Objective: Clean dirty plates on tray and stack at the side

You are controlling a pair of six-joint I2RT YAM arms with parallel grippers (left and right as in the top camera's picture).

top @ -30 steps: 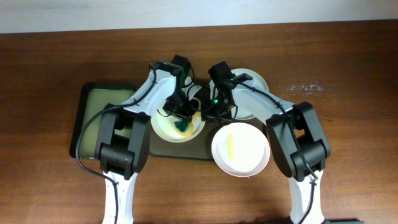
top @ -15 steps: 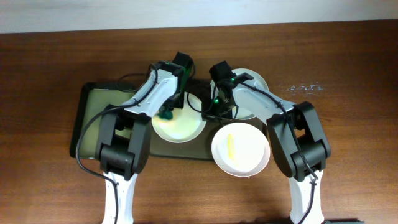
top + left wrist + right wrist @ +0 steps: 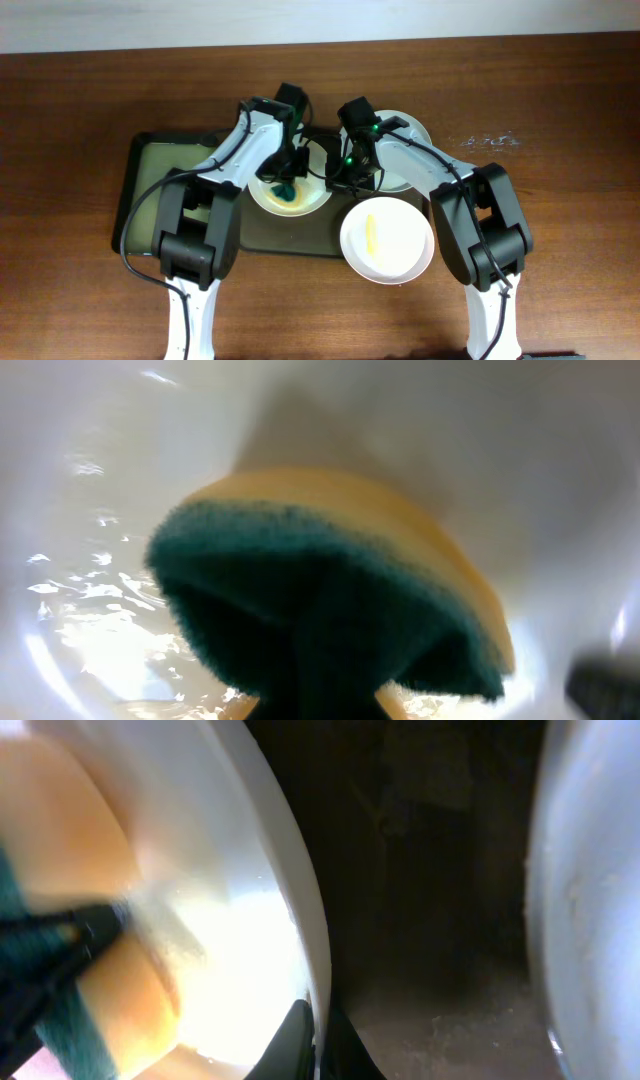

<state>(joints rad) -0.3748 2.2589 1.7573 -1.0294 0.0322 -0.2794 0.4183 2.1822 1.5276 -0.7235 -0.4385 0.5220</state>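
Note:
My left gripper [image 3: 284, 183] is shut on a green and yellow sponge [image 3: 283, 193] and presses it into a white plate [image 3: 312, 203] on the olive-grey tray [image 3: 160, 200]. In the left wrist view the sponge [image 3: 330, 580] lies flat against the wet plate [image 3: 120, 480]. My right gripper [image 3: 335, 180] is shut on this plate's right rim [image 3: 300, 920]; its fingertips [image 3: 315, 1045] pinch the edge. A second plate [image 3: 400, 250] with a yellow smear sits at the tray's front right corner. A third plate [image 3: 410, 130] lies behind, partly under my right arm.
The tray's left end is bare. The dark tray floor shows between the two wrists at the back. Brown wooden table [image 3: 560, 200] surrounds everything. In the right wrist view the dark tray floor [image 3: 440, 920] lies between the held plate and another plate's rim [image 3: 590, 900].
My left gripper swept the sponge from the plate's front middle to its left edge, then back toward the middle. The right gripper has kept its hold on the rim.

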